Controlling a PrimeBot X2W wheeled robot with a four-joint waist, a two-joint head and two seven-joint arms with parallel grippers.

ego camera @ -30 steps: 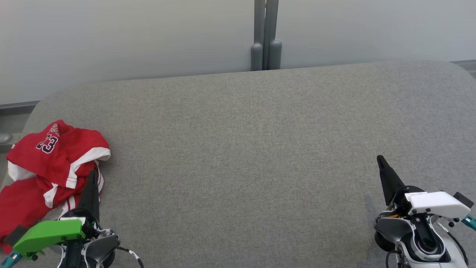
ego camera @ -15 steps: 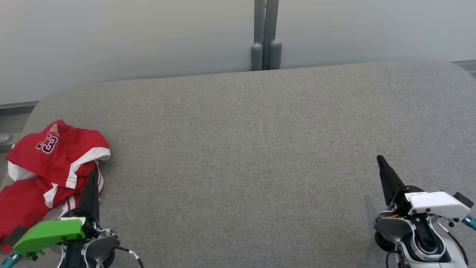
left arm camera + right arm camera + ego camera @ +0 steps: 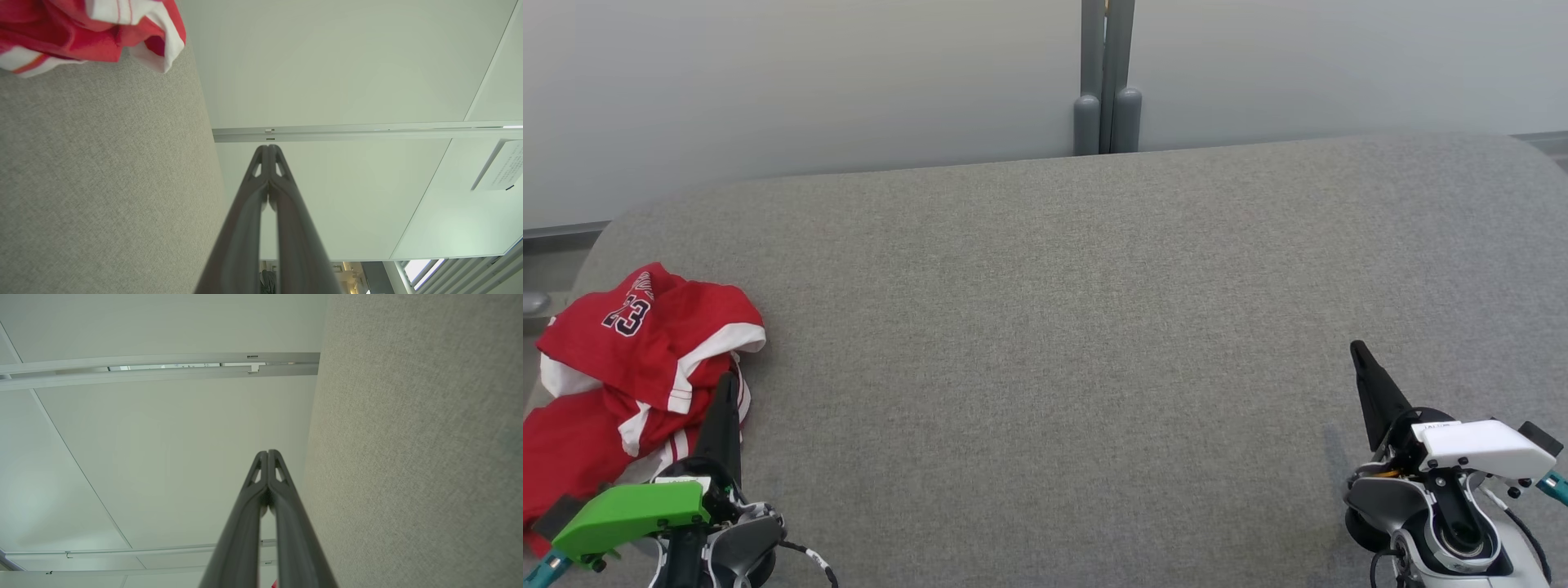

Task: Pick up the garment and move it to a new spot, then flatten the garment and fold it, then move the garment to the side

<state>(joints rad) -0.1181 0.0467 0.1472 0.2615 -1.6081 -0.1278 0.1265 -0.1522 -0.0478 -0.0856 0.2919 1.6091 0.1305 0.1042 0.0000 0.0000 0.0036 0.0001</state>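
Note:
The garment (image 3: 629,359) is a red jersey with white trim and a dark number, lying crumpled at the far left edge of the grey fabric surface (image 3: 1062,343). A corner of the garment (image 3: 94,28) also shows at the top left of the left wrist view. My left gripper (image 3: 732,377) is shut and empty, its dark tip just right of the garment's near folds. In its own wrist view the left gripper (image 3: 268,147) has both fingers pressed together. My right gripper (image 3: 1356,346) is shut and empty at the lower right, far from the garment, and the right gripper (image 3: 267,451) shows closed tips.
A pale wall (image 3: 809,82) with a grey vertical post (image 3: 1107,82) runs behind the surface. The surface's rounded left corner sits close behind the garment, with a grey ledge (image 3: 539,269) beyond it. Broad bare fabric stretches between the two grippers.

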